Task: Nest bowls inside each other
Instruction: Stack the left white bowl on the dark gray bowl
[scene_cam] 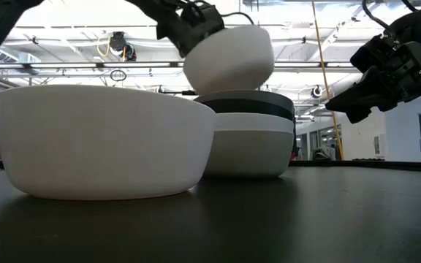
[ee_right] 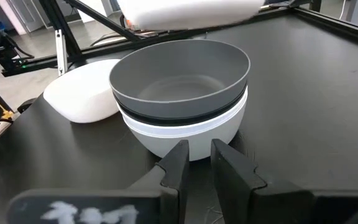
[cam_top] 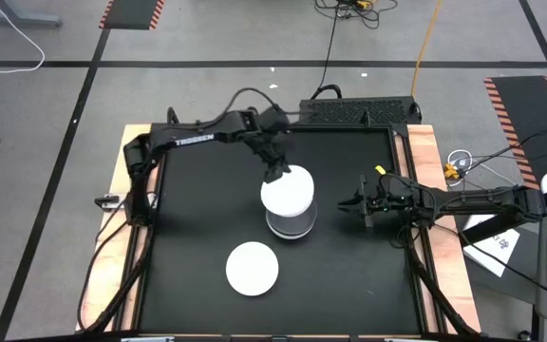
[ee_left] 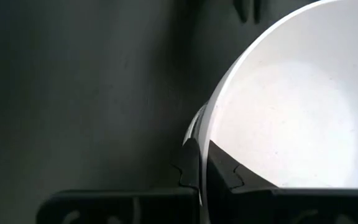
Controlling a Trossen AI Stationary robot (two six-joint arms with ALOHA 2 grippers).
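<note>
Two bowls are still outside the stack: the white bowl point(cam_top: 288, 190) held by my left gripper point(cam_top: 275, 173), and a loose white bowl point(cam_top: 253, 267) sitting alone on the near side of the table point(cam_top: 198, 228), a small gap from the stack.

The stack point(ee_right: 182, 102) sits mid-table with a grey bowl on top, a dark band under it and a white shell outside. I can't count the layers for sure.

The left gripper's fingers point(ee_left: 194, 171) are pinched on the rim of the carried bowl, one inside, one outside. It hangs just above the stack, slightly tilted, not touching in the low view.

The right gripper point(cam_top: 361, 204) waits just right of the stack, at bowl height, with its fingers point(ee_right: 176, 165) only narrowly apart and nothing between them.

My handling read:
- The bowls look rigid, smooth and light. A rim pinch carries one fine, but the bowl can swing or slip on the glossy wall.
- They may be brittle, so lower it rather than drop it.
- Level the bowl and centre it over the grey one before release, or it could seat crooked.
- For the loose bowl, take the rim the same way, at the edge nearest the arm.
</note>
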